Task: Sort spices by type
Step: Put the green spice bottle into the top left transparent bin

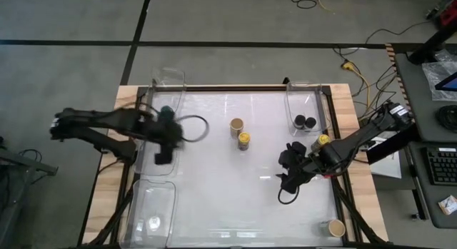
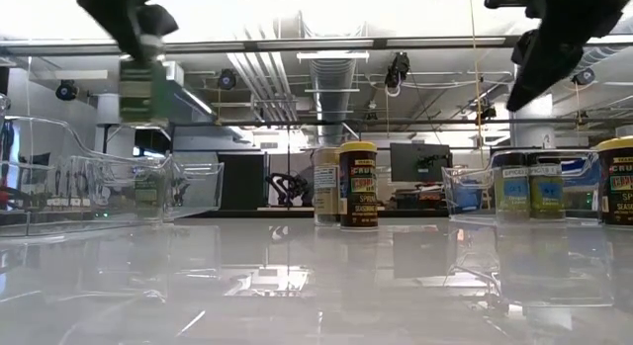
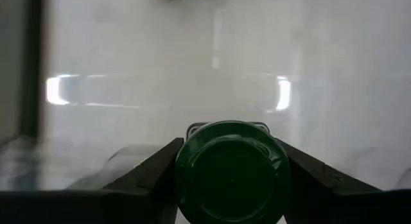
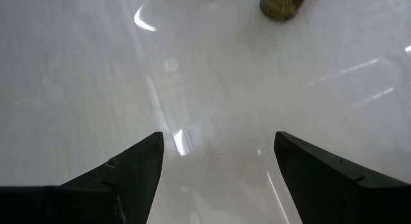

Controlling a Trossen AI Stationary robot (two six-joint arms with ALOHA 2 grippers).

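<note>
My left gripper (image 1: 165,128) is up in the air at the table's left side, near the far-left clear bin (image 1: 168,85), and is shut on a green-lidded spice jar (image 3: 232,176). The low view shows that jar (image 2: 142,88) high above the table. My right gripper (image 4: 218,147) hangs open and empty over the table's right half (image 1: 289,170). A tan-lidded jar (image 1: 236,125) and a yellow-lidded jar (image 1: 244,140) stand upright mid-table. Two black-lidded jars (image 1: 305,122) stand in the far-right bin (image 1: 303,92). Another yellow-lidded jar (image 1: 323,140) stands just in front of that bin. My left gripper pinches the green-lidded jar between its two fingers (image 3: 151,169), which sit on opposite sides of the jar just under the lid (image 3: 232,153). The fingers come from above, pointing down. The jar is upright, lid up, and lifted clear of the table.
A second clear bin (image 1: 153,206) lies at the near-left corner. A tan-lidded jar (image 1: 336,227) stands at the near-right corner. The wooden table frame (image 1: 114,149) edges the glossy white top. Open tabletop lies between the two arms, in front of the mid-table jars.
</note>
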